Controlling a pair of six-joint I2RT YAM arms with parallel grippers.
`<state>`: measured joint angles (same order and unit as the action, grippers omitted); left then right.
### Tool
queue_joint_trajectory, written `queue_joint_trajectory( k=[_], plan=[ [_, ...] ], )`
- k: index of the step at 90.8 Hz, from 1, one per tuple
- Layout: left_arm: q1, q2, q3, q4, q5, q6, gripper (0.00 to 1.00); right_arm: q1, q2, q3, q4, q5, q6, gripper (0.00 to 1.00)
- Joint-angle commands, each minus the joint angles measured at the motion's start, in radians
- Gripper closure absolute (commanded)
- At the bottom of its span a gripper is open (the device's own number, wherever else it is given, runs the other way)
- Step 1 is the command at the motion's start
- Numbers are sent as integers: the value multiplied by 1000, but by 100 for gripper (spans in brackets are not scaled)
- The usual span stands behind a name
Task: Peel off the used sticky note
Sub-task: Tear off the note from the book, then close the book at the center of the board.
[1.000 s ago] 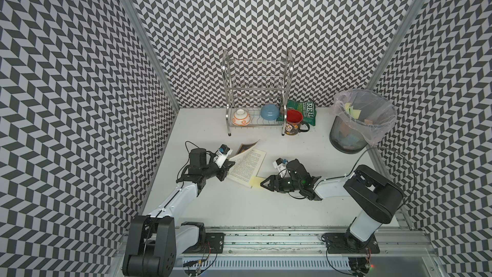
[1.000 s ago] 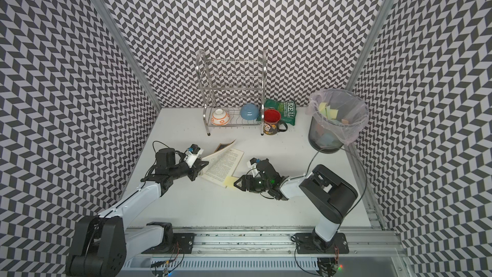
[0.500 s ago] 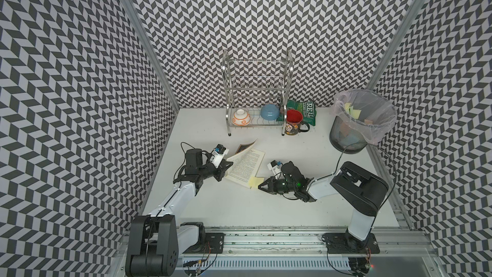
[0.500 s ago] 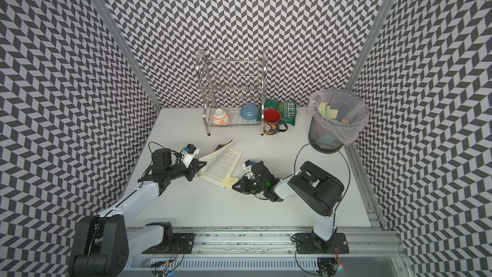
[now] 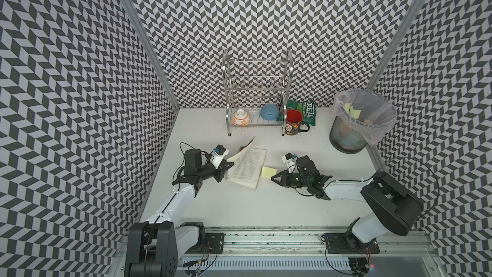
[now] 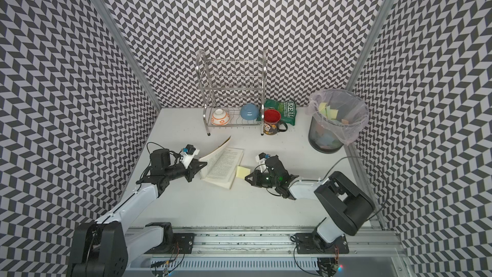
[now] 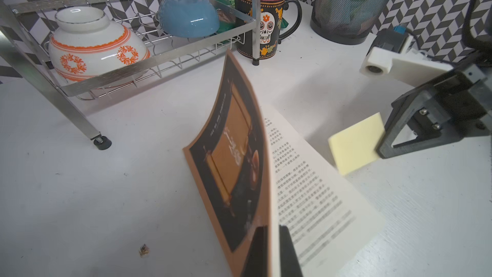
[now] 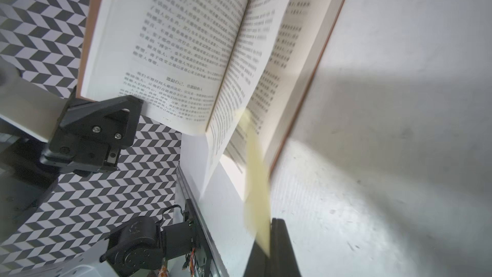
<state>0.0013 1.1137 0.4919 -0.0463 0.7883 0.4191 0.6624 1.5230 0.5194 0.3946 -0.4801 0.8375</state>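
Observation:
An open book (image 5: 246, 170) (image 6: 223, 167) lies mid-table, its cover and first pages (image 7: 234, 155) lifted upright. My left gripper (image 5: 226, 169) (image 7: 270, 238) is shut on that lifted cover edge. A pale yellow sticky note (image 5: 268, 179) (image 6: 242, 172) (image 7: 355, 143) is just past the book's right page. My right gripper (image 5: 274, 179) (image 8: 267, 235) is shut on the note's free edge (image 8: 257, 182), and the note's other end is free of the page.
At the back stands a metal dish rack (image 5: 255, 97) holding a white-orange bowl (image 5: 241, 117) and a blue bowl (image 5: 269, 111). A skull mug (image 5: 294, 122) and a green bag (image 5: 306, 111) sit beside it. A lined mesh bin (image 5: 359, 121) holding several notes is back right.
My right gripper closed on the sticky note's edge and drew it slightly to the right. The left gripper kept holding the cover and stayed nearly still.

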Motion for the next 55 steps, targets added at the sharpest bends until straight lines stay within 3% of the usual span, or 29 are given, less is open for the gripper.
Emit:
queue_joint_trajectory(
  k=[1,27,37,45,55],
  plan=[
    [-11,-26,-4,-13,14,23,100,-29,-75,-6,-102,42,-78,100],
    [-74,-18,8,-70,36,69,99,-90,-256,57,-349,117,-190,100],
    [-113,-23,33,-119,70,110,70,-132,-339,117,-468,180,-227,100],
    [-144,-5,94,-233,130,174,42,-189,-388,169,-551,188,-261,100],
    [-148,32,201,-389,155,263,32,-235,-444,245,-632,206,-299,100]
  ],
)
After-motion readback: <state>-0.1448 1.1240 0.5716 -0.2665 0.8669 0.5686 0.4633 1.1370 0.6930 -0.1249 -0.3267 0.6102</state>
